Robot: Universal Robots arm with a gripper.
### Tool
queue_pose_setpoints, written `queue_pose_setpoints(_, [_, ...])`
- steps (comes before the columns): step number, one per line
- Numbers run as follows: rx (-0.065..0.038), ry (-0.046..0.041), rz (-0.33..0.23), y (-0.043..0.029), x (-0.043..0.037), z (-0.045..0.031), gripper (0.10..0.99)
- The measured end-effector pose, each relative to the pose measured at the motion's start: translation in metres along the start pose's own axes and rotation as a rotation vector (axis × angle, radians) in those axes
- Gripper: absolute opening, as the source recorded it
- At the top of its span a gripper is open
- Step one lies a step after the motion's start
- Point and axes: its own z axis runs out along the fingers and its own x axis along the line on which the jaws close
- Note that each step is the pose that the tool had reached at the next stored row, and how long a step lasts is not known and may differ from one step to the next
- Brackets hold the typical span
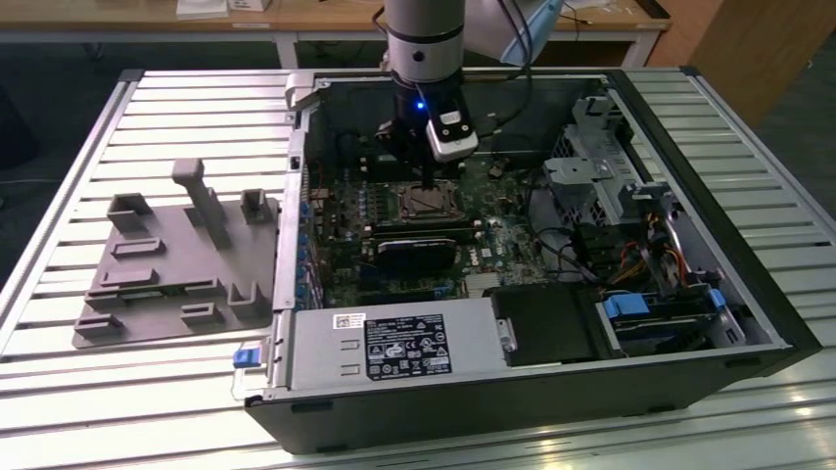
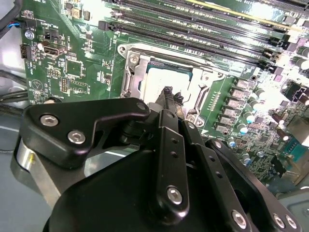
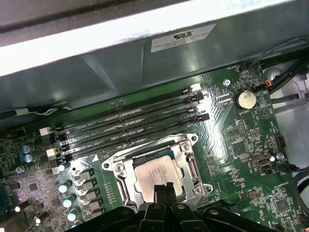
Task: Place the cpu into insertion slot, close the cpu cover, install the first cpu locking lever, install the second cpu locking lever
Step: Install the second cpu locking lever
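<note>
We see a slatted metal worktable (image 1: 157, 117) with light glaring off its near slats. Behind it stands a wooden desk (image 1: 327, 20) on white legs, and a brown wooden panel (image 1: 758, 39) at the exterior view's right, over dark floor (image 1: 53, 69).

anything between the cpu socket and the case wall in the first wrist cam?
Yes: in the first wrist view, four long black memory slots lie between the insertion slot and the grey case wall.
</note>
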Motion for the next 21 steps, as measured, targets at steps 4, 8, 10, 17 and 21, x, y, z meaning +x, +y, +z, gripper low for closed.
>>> queue_pose_setpoints(4, [0.000, 0.0000, 0.000, 0.0001, -0.0003, -0.0036, 0.102])
queue_pose_setpoints(8, [0.000, 0.0000, 0.000, -0.0001, -0.0006, -0.0050, 0.102])
queue_pose_setpoints(10, [0.000, 0.0000, 0.000, -0.0005, -0.0009, -0.0052, 0.102])
queue_pose_setpoints(17, [0.000, 0.0000, 0.000, -0.0031, -0.0025, -0.0055, 0.102])
queue_pose_setpoints(21, [0.000, 0.0000, 0.000, -0.0059, -0.0042, -0.0055, 0.102])
